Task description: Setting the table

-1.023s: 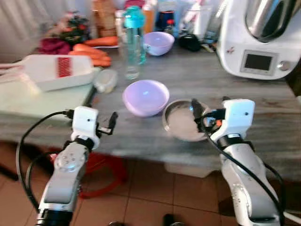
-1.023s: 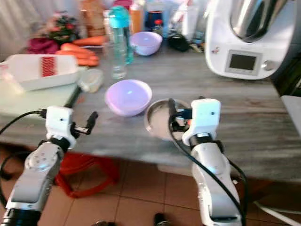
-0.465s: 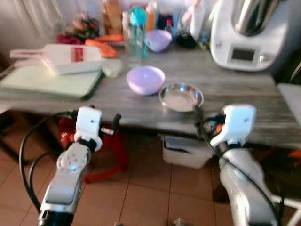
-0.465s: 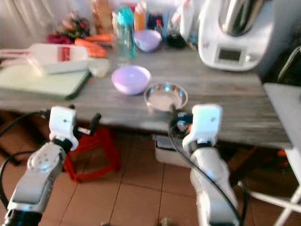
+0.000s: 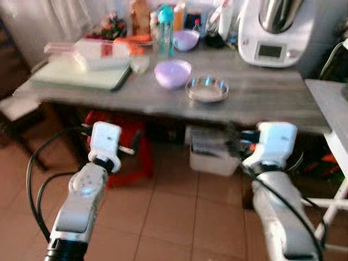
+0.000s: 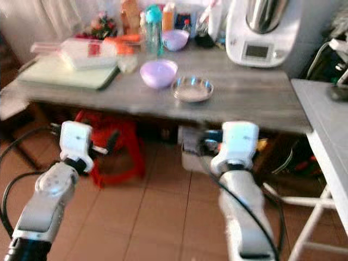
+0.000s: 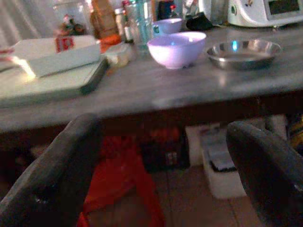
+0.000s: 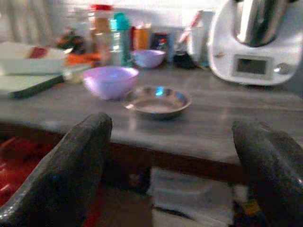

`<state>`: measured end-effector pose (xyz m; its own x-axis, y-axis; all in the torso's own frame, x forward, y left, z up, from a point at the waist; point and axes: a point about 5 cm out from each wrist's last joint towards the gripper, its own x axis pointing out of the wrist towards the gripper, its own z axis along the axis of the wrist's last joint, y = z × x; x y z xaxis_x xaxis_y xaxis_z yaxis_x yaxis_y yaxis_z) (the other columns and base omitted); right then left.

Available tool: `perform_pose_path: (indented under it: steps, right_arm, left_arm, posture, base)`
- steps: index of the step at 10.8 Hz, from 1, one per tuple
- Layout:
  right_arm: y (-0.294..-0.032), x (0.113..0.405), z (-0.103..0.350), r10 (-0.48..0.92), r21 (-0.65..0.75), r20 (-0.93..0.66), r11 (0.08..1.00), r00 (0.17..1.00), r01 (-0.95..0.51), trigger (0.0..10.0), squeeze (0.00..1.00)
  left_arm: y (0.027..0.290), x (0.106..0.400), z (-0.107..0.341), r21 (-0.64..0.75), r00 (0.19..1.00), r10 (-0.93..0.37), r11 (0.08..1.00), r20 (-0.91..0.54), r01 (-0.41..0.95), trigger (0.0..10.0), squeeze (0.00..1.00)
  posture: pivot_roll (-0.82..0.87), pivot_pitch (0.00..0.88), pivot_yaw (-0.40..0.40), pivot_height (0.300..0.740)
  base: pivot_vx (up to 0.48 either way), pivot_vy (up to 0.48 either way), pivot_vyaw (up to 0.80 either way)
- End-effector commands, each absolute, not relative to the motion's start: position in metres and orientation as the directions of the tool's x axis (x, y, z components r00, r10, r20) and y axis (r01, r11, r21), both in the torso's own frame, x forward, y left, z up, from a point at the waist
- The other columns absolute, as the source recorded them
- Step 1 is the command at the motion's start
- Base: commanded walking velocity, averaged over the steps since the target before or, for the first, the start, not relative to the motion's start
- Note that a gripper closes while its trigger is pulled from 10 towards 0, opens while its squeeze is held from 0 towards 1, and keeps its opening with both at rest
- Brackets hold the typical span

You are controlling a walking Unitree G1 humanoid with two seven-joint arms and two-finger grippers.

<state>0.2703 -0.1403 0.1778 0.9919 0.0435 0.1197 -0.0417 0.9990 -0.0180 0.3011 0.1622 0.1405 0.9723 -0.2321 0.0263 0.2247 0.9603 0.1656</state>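
Observation:
On the grey wooden table [image 5: 261,103] a lilac bowl [image 5: 173,73] stands beside a shallow steel bowl [image 5: 207,88]. Further back are a second lilac bowl [image 5: 186,39] and a teal-capped bottle [image 5: 165,23]. Both arms are held out in front of the table, higher than its top and well short of it. My left gripper [image 7: 161,156] is open with nothing between its fingers [image 7: 61,175]. My right gripper [image 8: 170,146] is open too, and its wrist view looks across at the steel bowl [image 8: 157,100] and lilac bowl [image 8: 111,80].
A white kitchen machine [image 5: 277,30] stands at the table's back right. At the left lie a green cutting board [image 5: 76,76], a white slicer [image 5: 100,49] and carrots. Under the table are a red stool [image 5: 128,149] and a white bin [image 5: 215,157]. A second white table [image 5: 331,103] is at the right.
The whole view has pulled back from the table and more floor shows. My right gripper, beside the steel bowl a second ago, is now away from it, in front of the table.

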Motion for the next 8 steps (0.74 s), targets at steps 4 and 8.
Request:
perform_pose_path:
  steps: [4, 8]
  right_arm:
    - [-0.1434, 0.2704, 0.1752, 0.033, -0.025, 0.108, 0.999, 0.994, -0.031, 10.0, 0.00]
    - [-0.1438, 0.2698, 0.1737, 0.029, -0.024, 0.099, 0.999, 0.995, -0.027, 10.0, 0.00]
  left_arm:
    - [0.1533, 0.2978, 0.1415, 0.160, 0.950, -0.306, 0.943, 0.057, 0.294, 10.0, 0.00]
    - [0.1482, 0.2932, 0.1395, 0.116, 0.934, -0.352, 0.932, 0.054, 0.344, 10.0, 0.00]
  posture:
    - [-0.01, 0.064, 0.005, 0.740]
    - [-0.02, 0.079, 0.004, 0.740]
  base:
    - [0.000, 0.000, 0.00]
    - [0.000, -0.360, 0.00]
